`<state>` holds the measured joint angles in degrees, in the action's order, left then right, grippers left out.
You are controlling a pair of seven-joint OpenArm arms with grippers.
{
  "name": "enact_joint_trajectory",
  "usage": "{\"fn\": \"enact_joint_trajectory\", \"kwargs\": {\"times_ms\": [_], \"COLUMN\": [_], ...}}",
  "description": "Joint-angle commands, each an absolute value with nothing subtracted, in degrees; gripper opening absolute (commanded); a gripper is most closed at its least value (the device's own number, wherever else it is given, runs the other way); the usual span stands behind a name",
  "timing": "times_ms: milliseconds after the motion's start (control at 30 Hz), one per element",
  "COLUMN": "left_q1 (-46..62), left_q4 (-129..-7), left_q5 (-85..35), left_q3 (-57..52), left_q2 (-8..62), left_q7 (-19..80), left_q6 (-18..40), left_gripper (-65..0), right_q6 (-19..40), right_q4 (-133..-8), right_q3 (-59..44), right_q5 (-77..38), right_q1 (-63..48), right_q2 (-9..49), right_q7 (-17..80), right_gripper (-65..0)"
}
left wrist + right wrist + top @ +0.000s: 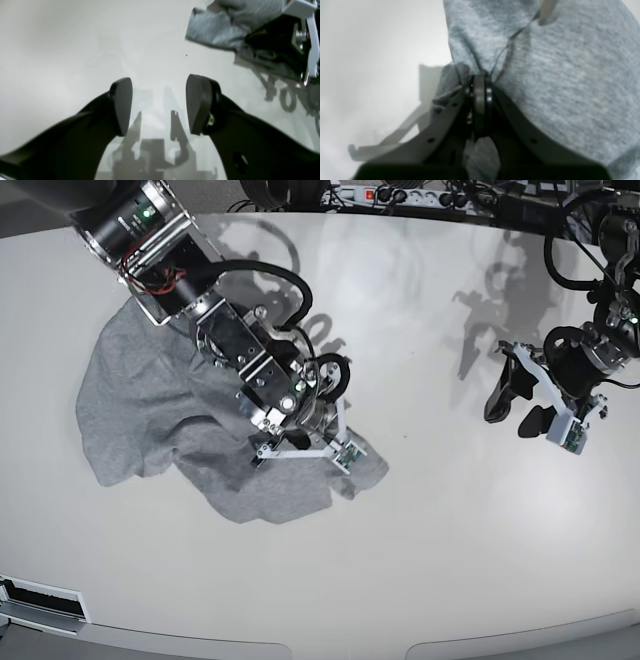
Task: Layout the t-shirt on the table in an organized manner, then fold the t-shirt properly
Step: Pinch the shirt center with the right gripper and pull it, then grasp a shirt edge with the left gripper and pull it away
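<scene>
The grey t-shirt (150, 410) lies crumpled on the left half of the white table (450, 540). My right gripper (318, 442) sits over the shirt's right-hand edge. In the right wrist view this gripper (480, 83) is shut on a pinched fold of the t-shirt (570, 75), and the cloth bunches upward from the jaws. My left gripper (515, 412) hovers over bare table far to the right, apart from the shirt. Its fingers stand open with nothing between them (158, 105). A corner of the t-shirt (212, 30) shows at the top right of the left wrist view.
A power strip and cables (400, 195) run along the table's far edge. The rounded front edge (330, 645) curves across the bottom of the base view. The right arm's links (230, 340) lie across the upper part of the shirt.
</scene>
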<state>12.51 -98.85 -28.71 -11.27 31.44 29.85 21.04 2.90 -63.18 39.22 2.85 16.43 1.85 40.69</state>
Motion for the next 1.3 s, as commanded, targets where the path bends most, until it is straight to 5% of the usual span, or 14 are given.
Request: {"fn": "enact_joint_trajectory", "kwargs": {"times_ms": [0,200,433,667,833,1067,1267], "left_q1": [11.86,11.68,11.68,11.70,11.33,10.37,6.83], "left_q4": [-99.79,-99.79,-99.77,-99.50,-93.27,-81.45,-75.92], "left_q5": [-29.50,-29.45,-28.99,-29.02,-31.38,-37.82,-34.48], "left_q3": [-11.68,-11.68,-11.68,-11.68,-11.68,-10.07,-3.90], "left_q2": [32.36,32.38,32.36,32.03,29.91,27.77,27.44], "left_q7": [28.36,28.01,27.53,25.78,25.50,26.96,25.02], "left_q6": [21.02,21.02,20.99,20.97,21.34,31.16,30.89], "left_gripper": [-29.4,-29.4,-29.4,-29.4,-29.4,-25.7,-25.7], "right_q6": [2.81,22.06,30.70,33.23,27.51,26.81,26.83], "right_q4": [-62.67,-62.52,-69.43,-90.89,-104.81,-106.91,-106.91], "right_q3": [38.85,38.92,38.92,38.92,38.87,34.76,29.89], "right_q5": [3.40,-6.26,-7.68,-7.75,-7.33,-7.09,-7.57], "right_q1": [17.54,15.97,8.88,1.91,0.80,0.80,0.80], "right_q2": [1.89,-0.21,-1.72,-1.32,-1.10,-1.10,-1.10], "right_q7": [42.98,44.88,50.81,54.06,54.02,54.02,54.06], "right_gripper": [-65.0,-65.0,-65.0,-65.0,-65.0,-65.0,-65.0]}}
